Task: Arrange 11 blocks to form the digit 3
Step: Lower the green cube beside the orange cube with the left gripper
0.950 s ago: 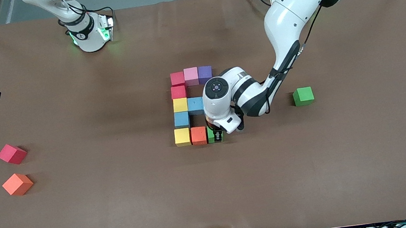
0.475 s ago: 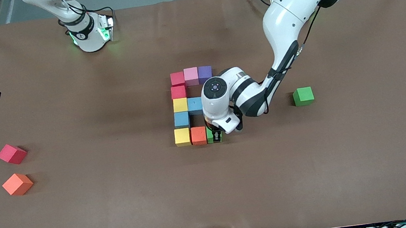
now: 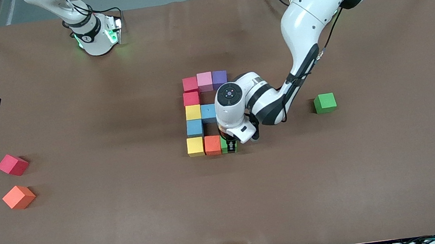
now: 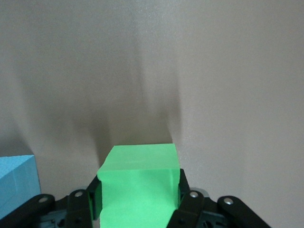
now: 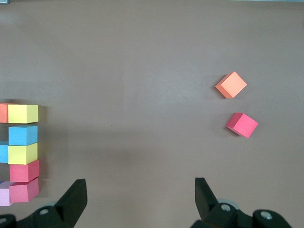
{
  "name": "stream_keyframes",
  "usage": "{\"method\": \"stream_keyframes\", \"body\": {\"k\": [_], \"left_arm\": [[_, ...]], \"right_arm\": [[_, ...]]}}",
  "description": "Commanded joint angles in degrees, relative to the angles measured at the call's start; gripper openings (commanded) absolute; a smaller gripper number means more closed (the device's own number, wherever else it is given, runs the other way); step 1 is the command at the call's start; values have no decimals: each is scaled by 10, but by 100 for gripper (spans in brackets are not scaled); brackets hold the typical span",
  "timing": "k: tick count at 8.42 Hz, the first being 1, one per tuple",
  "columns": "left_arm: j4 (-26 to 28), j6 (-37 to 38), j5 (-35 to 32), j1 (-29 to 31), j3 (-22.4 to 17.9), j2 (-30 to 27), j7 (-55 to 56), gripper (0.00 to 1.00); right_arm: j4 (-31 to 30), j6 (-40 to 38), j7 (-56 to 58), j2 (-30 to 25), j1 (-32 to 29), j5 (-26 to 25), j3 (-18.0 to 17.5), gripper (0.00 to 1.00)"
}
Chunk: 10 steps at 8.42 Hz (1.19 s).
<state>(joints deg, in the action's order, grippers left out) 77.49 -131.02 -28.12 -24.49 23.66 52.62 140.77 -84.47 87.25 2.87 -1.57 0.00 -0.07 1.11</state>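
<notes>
as the left arm eases in toward the figure, the left tool is clamped on a green block and has slid it up against the orange block at the end of the nearest bar. a second ago the arm's wrist sat a touch farther toward the left arm's end of the counter; now the green block looks touching or very nearly touching the orange one. in the left wrist view the fingers pinch the green block's sides, with a light blue block at the edge of the picture.

the digit 3 stands mid-counter: red, pink and purple in the bar closest to the robots, a red block under it, yellow and light blue in the middle bar with its third spot hidden by the left arm, a light blue joiner, then yellow, orange and green nearest the camera. my read: this is the closing placement, and only a release and a clean lift remain.

spares lie around: another green block toward the left arm's end, a red and an orange block toward the right arm's end. the right tool waits, fingers spread wide and empty, over bare counter.
</notes>
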Motion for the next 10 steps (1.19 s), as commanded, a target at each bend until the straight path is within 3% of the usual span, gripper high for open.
{"method": "stream_keyframes", "body": {"k": [1, 5, 7, 8, 10], "left_arm": [[-29, -7, 8, -16, -5, 33, -1, 34], [-30, -7, 9, -16, -5, 34, 0, 34], [-30, -7, 9, -15, -5, 33, -1, 94], [-30, -6, 9, -16, -5, 33, 0, 100], [-29, 1, 10, -16, -5, 26, 0, 100]], "right_arm": [[2, -3, -4, -3, 2, -8, -1, 100], [2, 3, -6, -3, 1, -3, -1, 100], [2, 8, -6, -2, 2, -2, -1, 100], [2, 8, -6, -2, 3, -3, -1, 100], [2, 8, -18, -3, 5, -6, -1, 100]]}}
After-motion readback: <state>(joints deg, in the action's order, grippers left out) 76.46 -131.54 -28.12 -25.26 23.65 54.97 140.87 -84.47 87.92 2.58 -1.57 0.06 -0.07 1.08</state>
